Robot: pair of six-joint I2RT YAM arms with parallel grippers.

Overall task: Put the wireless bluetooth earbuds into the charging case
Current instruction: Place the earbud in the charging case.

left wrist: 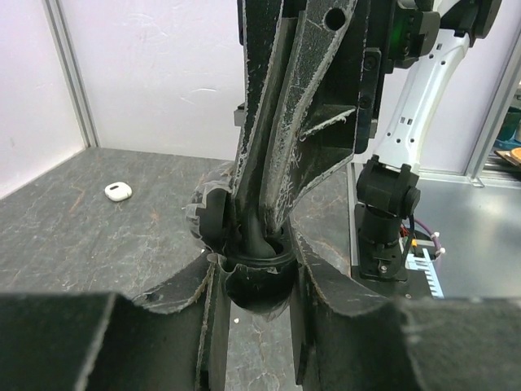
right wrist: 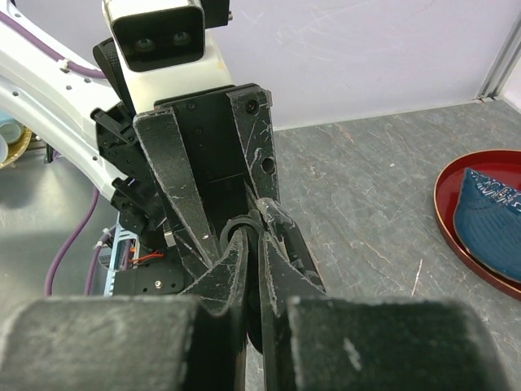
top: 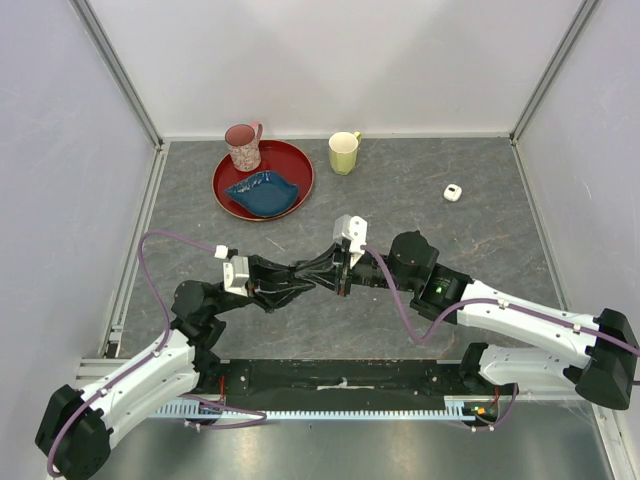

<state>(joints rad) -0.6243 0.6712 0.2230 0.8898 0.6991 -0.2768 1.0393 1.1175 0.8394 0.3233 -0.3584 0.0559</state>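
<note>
The little white case (top: 453,192) is parked toward the far right corner of the table (top: 480,260), well apart from both arms. Mid-table, a small dark round thing (right wrist: 238,230) is clamped in the left gripper (left wrist: 254,303). The right gripper (right wrist: 254,262) is pinched nearly shut right at its rim. Whether anything's actually gripped there can't be told.

The charging case (top: 452,192) is picked out on the far right part of the counter (top: 500,240). It is a small, glossy white piece with rounded corners. It is seen lying flat on the grey, stone-patterned surface, on its own, with nothing touching it. From above, a dark spot is made out at its centre. In the left wrist view the charging case (left wrist: 118,191) is caught low and side-on, like a smooth white pebble. Whether its lid is up cannot be told.
</note>
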